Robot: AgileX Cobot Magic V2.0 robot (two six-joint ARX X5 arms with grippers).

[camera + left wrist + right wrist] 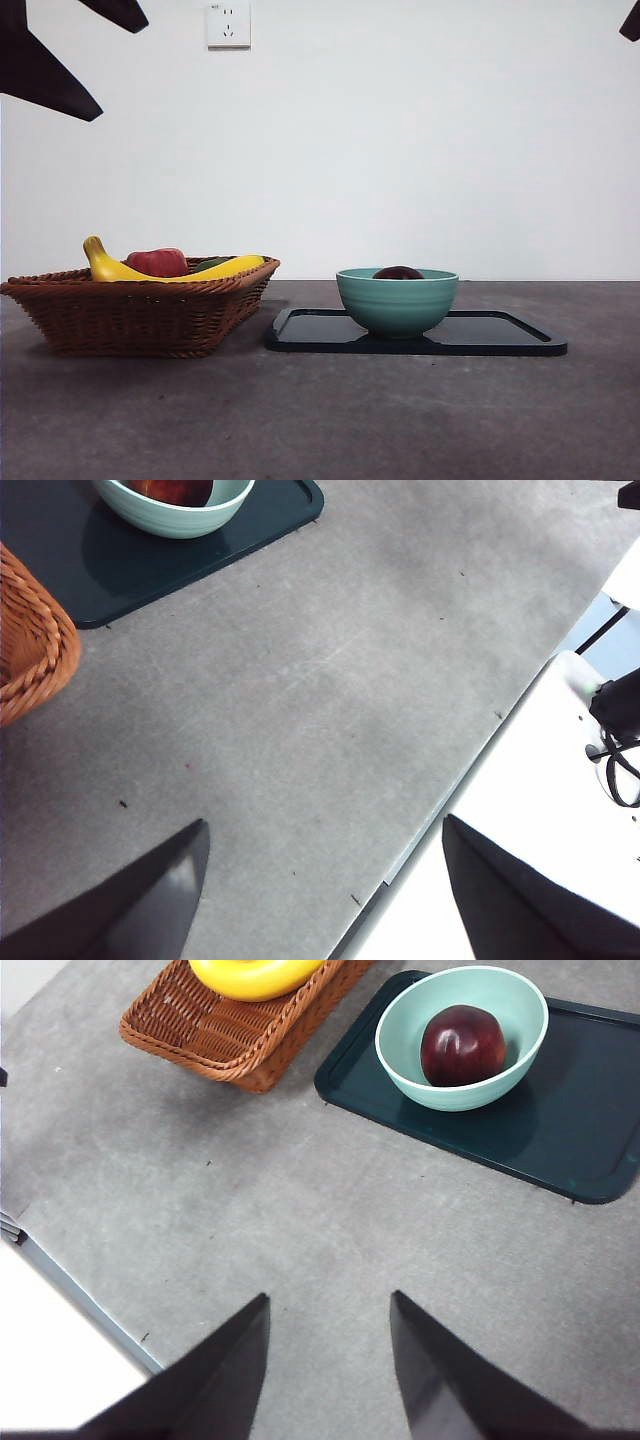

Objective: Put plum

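Observation:
The dark maroon plum (462,1044) lies inside the teal bowl (445,1092), which stands on the dark tray (590,1130). In the front view only the plum's top (398,272) shows above the bowl's rim (397,300). In the left wrist view the plum (172,489) shows partly at the picture's edge. My left gripper (320,880) is open and empty, high above the table's edge, away from the bowl. My right gripper (330,1360) is open and empty, above bare table short of the tray. Both arms show only as dark tips at the front view's top corners.
A wicker basket (140,310) stands left of the tray (500,335), holding a yellow banana (175,268), a red fruit (157,262) and something green. The basket also shows in the right wrist view (220,1035). A wall socket (228,25) is on the back wall.

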